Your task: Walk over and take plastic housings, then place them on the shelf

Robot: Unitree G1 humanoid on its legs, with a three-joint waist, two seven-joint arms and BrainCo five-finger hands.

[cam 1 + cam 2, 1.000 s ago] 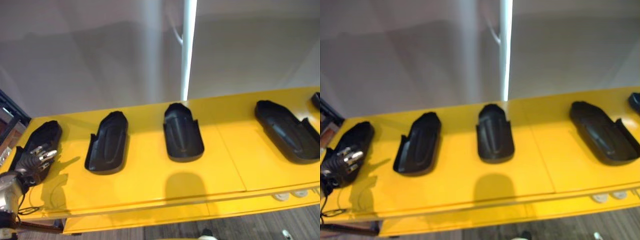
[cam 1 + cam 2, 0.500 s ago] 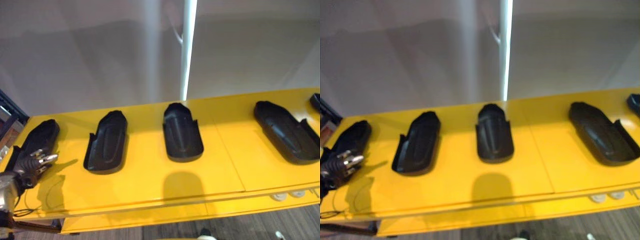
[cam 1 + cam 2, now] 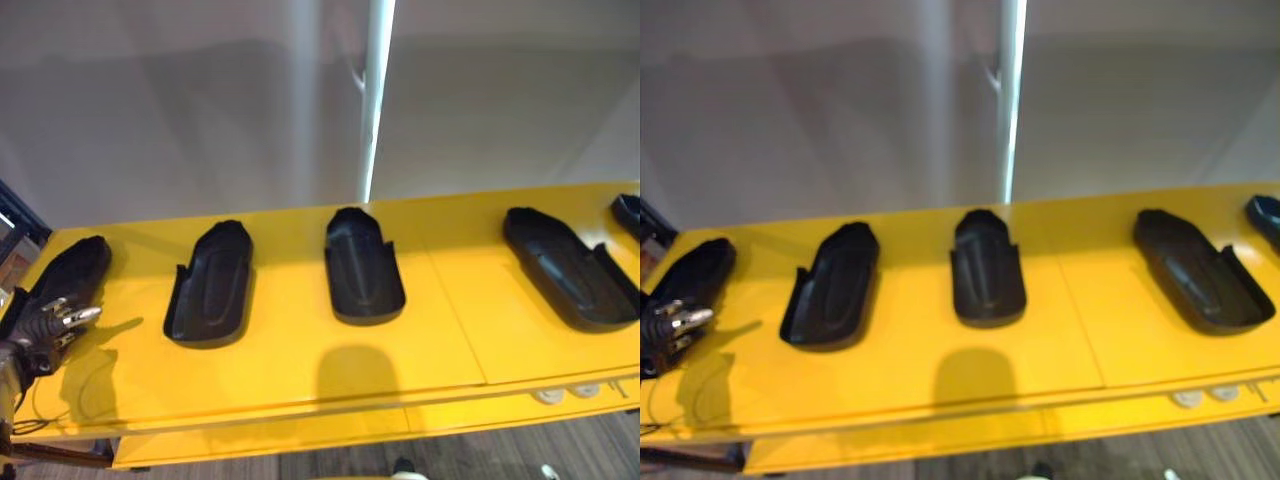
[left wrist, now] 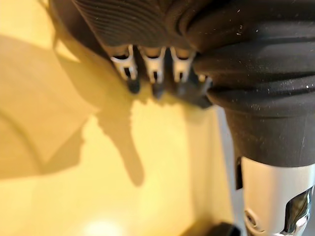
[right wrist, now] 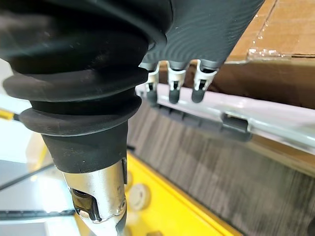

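1. Grey wall (image 3: 180,120) and a white pole (image 3: 378,100) stand behind a long yellow shelf (image 3: 300,350).
2. Five black housings (image 3: 362,280) lie in a row on the shelf, hollow side up and set apart from one another; the fifth housing (image 3: 628,212) is cut off at the far right.
3. Left hand (image 3: 45,322) hovers at the shelf's left end, by the near end of the leftmost housing (image 3: 75,270). Its fingers (image 4: 155,73) are loosely bent and hold nothing; whether they touch the housing cannot be told.
4. Right hand (image 5: 174,81) hangs over a dark floor (image 5: 221,162) near a cardboard box (image 5: 290,29), fingers relaxed and empty.
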